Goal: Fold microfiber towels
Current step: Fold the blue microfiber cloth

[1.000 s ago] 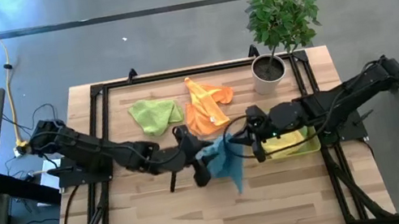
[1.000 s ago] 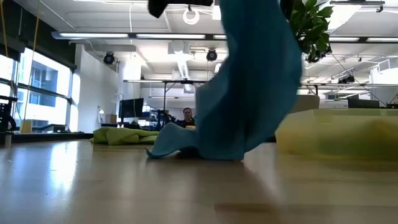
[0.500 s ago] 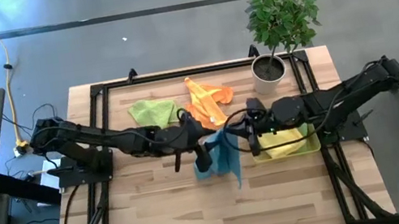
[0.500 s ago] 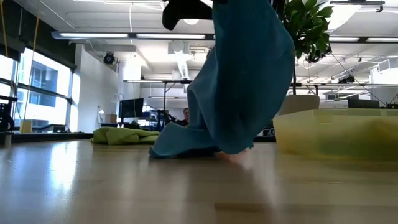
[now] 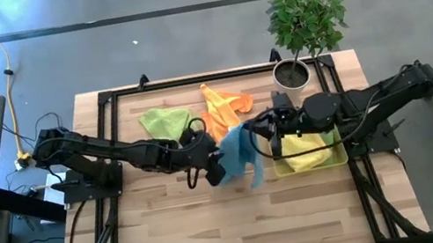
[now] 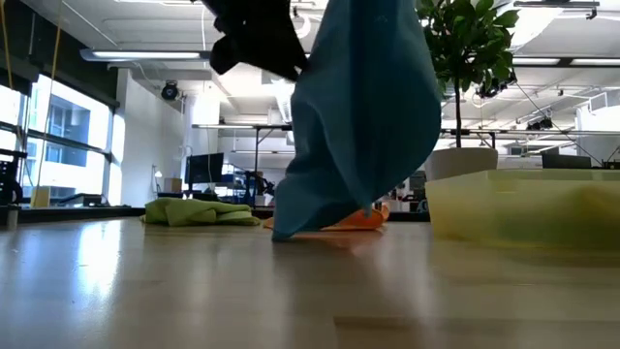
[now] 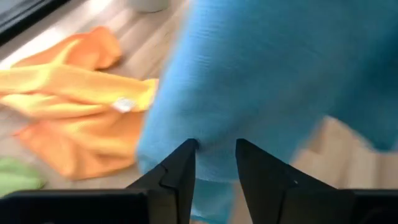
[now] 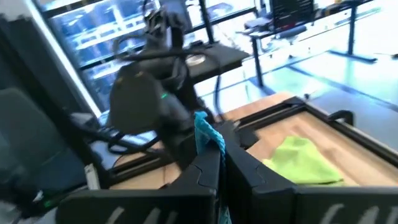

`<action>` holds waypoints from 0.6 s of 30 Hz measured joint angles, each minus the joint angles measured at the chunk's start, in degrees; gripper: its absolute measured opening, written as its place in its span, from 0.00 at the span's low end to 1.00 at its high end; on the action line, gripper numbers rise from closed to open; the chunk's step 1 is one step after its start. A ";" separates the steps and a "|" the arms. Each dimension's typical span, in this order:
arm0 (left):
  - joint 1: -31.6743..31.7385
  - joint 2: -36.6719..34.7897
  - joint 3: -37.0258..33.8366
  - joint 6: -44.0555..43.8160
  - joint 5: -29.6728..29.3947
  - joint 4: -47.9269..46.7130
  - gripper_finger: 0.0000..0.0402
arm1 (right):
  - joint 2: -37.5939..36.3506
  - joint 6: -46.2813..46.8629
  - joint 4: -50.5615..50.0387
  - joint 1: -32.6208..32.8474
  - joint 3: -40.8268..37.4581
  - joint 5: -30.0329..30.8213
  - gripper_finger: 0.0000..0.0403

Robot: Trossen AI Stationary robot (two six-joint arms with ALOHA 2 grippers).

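From above: blue towel (image 5: 238, 152) hanging mid-counter (image 5: 218, 228) between left gripper (image 5: 218, 168) and right gripper (image 5: 267, 127), only the right clamped on it; yellow towel (image 5: 306, 148) filling yellow bin (image 5: 341, 157). Low down: green towel (image 6: 194, 211) heaped behind. Left wrist: orange towel (image 7: 68, 134) beyond.

— We see the teal towel (image 5: 237, 149) is higher now; in the low view its hem (image 6: 320, 208) has come up off the wood, hanging in front of the orange towel (image 6: 351, 220).

— Yes, and the right gripper has carried it toward the table's far side.
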 joint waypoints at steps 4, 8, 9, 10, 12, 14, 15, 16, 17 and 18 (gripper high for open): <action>-1.87 0.00 0.00 1.31 2.29 3.82 0.26 | 0.00 2.66 -1.49 0.01 1.09 5.28 0.00; -4.30 0.00 0.00 3.29 4.81 8.28 0.28 | 0.00 3.73 -3.99 0.00 2.33 10.41 0.00; -4.90 0.00 0.00 3.88 4.73 9.06 0.29 | 0.00 3.72 -4.31 0.00 2.70 10.89 0.00; -5.55 0.00 0.00 4.53 4.16 9.79 0.30 | 0.00 3.72 -4.33 0.00 3.02 10.97 0.00; -6.61 0.00 0.00 5.94 1.73 11.02 0.34 | 0.00 3.77 -4.33 0.00 3.69 10.39 0.00; -7.36 0.00 0.00 6.58 -2.59 11.87 0.37 | 0.00 3.76 -4.27 0.04 4.26 9.28 0.00; -7.56 0.00 0.00 6.92 -5.72 12.38 0.39 | 0.00 3.92 -4.30 0.10 4.42 8.97 0.00; -7.64 0.00 0.00 7.39 -9.56 13.19 0.40 | 0.00 4.32 -4.31 0.17 4.44 8.73 0.00; -7.66 0.00 0.00 8.17 -13.61 14.49 0.41 | 0.01 4.91 -4.44 0.17 4.44 8.44 0.00; -7.67 0.00 0.00 9.42 -17.60 16.38 0.42 | 0.13 5.46 -4.74 0.17 4.44 8.44 0.00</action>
